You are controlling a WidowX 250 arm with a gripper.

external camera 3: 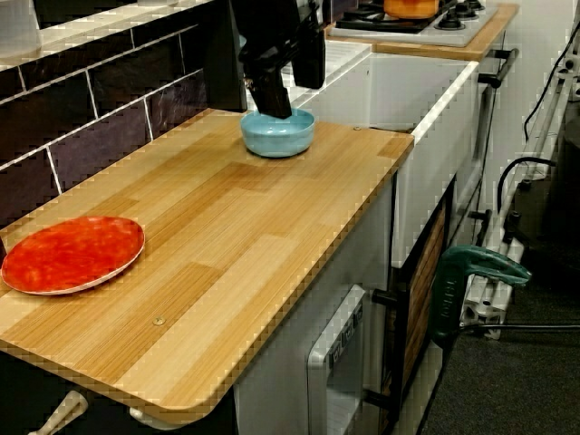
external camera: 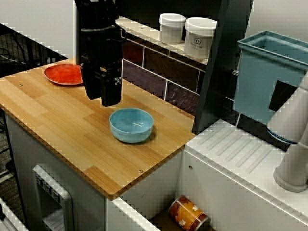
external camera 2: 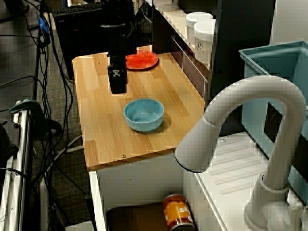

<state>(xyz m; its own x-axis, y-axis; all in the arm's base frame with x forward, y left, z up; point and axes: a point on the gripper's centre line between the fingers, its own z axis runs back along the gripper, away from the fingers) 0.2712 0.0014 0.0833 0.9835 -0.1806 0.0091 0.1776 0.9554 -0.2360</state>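
Note:
My black gripper [external camera: 110, 98] hangs low over the wooden counter [external camera: 57, 115], between a red plate [external camera: 64, 74] and a light blue bowl [external camera: 131, 125]. From behind the faucet, the gripper [external camera 2: 118, 89] is just short of the bowl [external camera 2: 144, 114], with the plate [external camera 2: 142, 60] behind it. From the counter's end, the gripper [external camera 3: 276, 109] stands in front of the bowl's [external camera 3: 278, 132] back rim, and the plate [external camera 3: 72, 254] lies near at left. Nothing shows between its fingers. The bowl looks empty. How the jaws stand is unclear.
Two white jars [external camera: 172, 28] [external camera: 199, 37] stand on the tiled ledge behind the counter. A teal bin [external camera: 269, 77] and a grey faucet [external camera 2: 240, 125] are beside the sink, with an orange can [external camera 2: 178, 211] down in it. A stove [external camera 3: 417, 23] lies beyond.

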